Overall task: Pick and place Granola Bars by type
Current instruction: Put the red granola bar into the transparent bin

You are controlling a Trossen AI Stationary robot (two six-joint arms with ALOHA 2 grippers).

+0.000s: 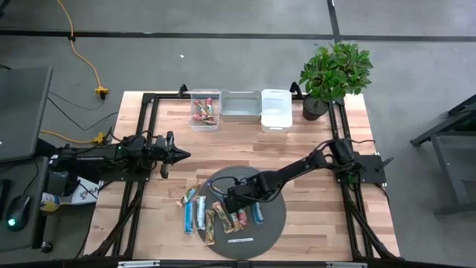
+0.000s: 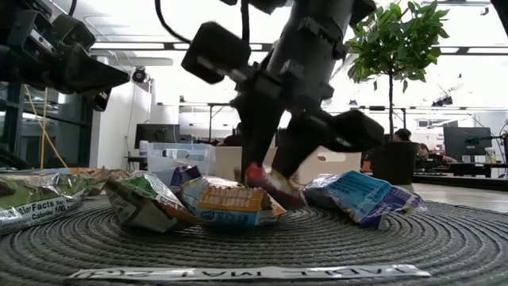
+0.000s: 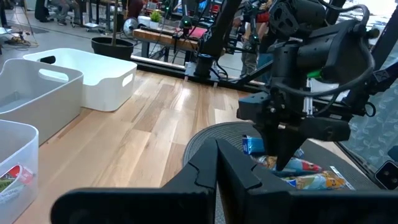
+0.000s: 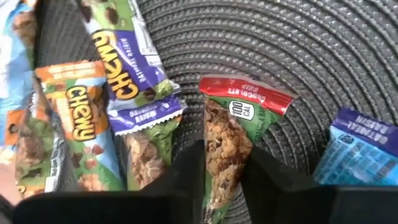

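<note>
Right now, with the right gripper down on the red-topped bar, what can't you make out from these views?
- Right gripper: whether it clamps the red-topped bar; right wrist view blurs the fingertips.
- Clear bin: its bars are too small in the high view.
- White label strip: its print is blurred in the low view.
</note>
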